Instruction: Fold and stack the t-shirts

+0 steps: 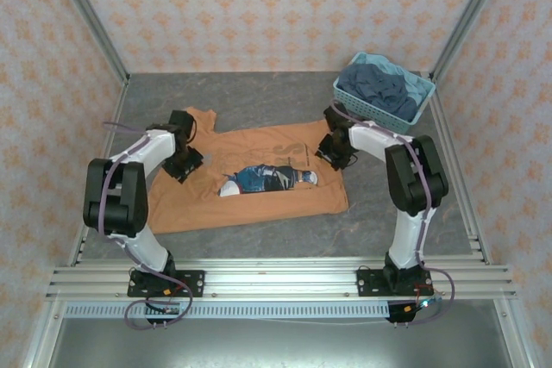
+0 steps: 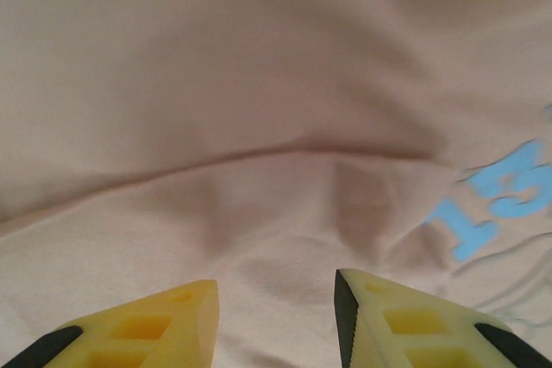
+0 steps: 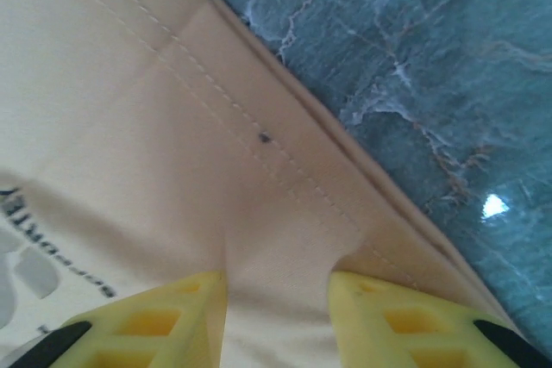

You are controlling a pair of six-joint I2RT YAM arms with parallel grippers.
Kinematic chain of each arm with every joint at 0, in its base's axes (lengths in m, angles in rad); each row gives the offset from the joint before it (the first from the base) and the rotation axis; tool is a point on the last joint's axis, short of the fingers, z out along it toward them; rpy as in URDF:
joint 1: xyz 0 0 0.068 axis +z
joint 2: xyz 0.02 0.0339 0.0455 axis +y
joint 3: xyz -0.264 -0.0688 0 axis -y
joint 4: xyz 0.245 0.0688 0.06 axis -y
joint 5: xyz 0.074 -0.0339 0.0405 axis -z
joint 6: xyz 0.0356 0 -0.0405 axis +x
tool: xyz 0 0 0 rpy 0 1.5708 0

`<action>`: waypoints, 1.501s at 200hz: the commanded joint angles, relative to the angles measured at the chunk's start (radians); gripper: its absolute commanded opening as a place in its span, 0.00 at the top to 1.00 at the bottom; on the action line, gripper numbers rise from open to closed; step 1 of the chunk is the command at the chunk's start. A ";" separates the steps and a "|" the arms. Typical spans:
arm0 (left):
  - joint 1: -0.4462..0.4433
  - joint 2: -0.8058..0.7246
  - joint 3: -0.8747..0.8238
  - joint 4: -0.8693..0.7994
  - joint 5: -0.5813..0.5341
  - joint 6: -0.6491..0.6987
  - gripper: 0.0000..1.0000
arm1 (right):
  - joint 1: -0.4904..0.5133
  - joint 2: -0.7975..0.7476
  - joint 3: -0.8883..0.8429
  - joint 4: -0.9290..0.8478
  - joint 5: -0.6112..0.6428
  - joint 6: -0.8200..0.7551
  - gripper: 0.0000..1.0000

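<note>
1. Orange shirt lies on the worktop, its print partly covered by folds.
2. Left hand: fingers apart on it.
3. Right hand: fingers apart at its hem.
4. Navy shirts are heaped in the basket; count unclear.

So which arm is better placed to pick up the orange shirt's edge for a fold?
Right, probably. The right gripper sits at the stitched edge of the shirt, with the table just beyond, jaws apart over the cloth. The left gripper hangs over mid-cloth near the blue print, away from any edge.
</note>
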 commanded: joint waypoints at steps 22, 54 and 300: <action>-0.074 0.024 -0.111 0.043 -0.003 -0.016 0.60 | 0.001 -0.043 -0.164 -0.088 0.127 0.050 0.62; -0.123 -0.032 -0.204 0.047 -0.017 -0.049 0.60 | -0.002 -0.127 -0.243 -0.101 0.143 0.050 0.61; 0.034 0.766 1.088 -0.079 -0.117 0.378 0.46 | -0.060 0.024 0.349 -0.188 0.109 -0.241 0.49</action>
